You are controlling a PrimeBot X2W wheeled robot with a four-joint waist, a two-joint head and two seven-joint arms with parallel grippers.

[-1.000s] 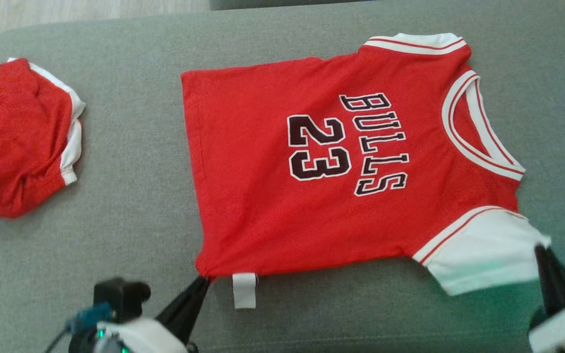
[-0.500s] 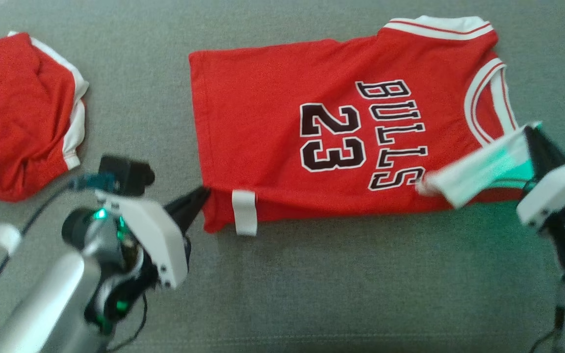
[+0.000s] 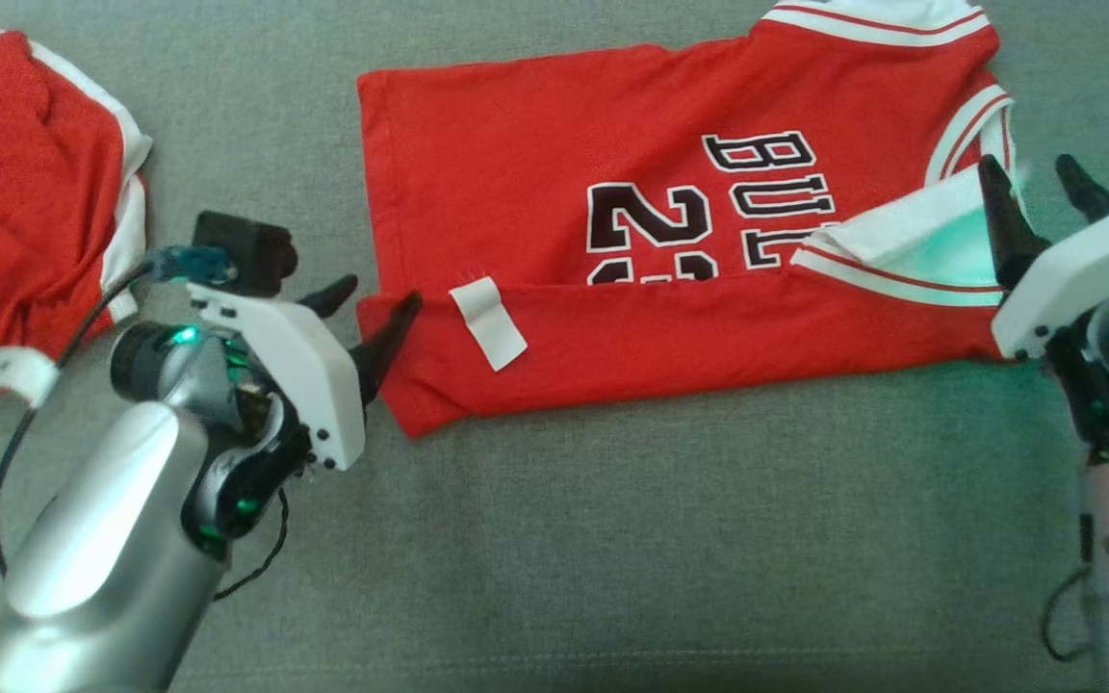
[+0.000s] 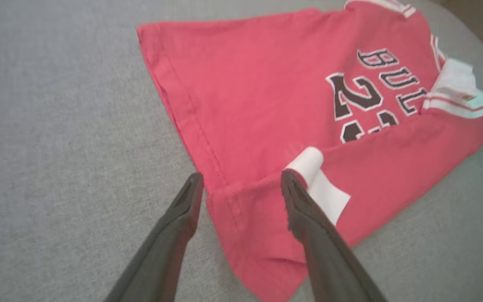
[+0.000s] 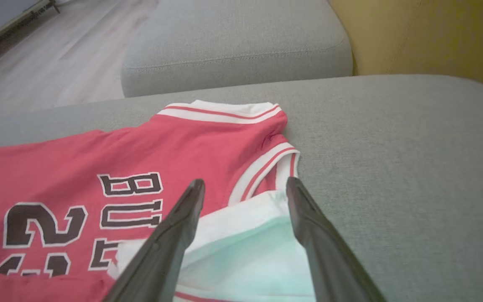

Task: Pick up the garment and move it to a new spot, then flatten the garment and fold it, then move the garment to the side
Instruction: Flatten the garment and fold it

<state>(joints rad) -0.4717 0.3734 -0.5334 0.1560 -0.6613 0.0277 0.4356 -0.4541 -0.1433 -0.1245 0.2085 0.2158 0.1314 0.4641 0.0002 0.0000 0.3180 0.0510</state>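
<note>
Garment (image 3: 535,183) lies crosswise, collar (image 3: 970,137) toward robot's right.

Head view downward, wrist views close, all sharing jersey (image 3: 516,173)

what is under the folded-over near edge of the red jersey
The folded red strip with its white tag lies on the front of the red basketball jersey, covering the lower part of the black number and lettering. Their tops show; beneath that, the grey cushion is hidden.
</note>
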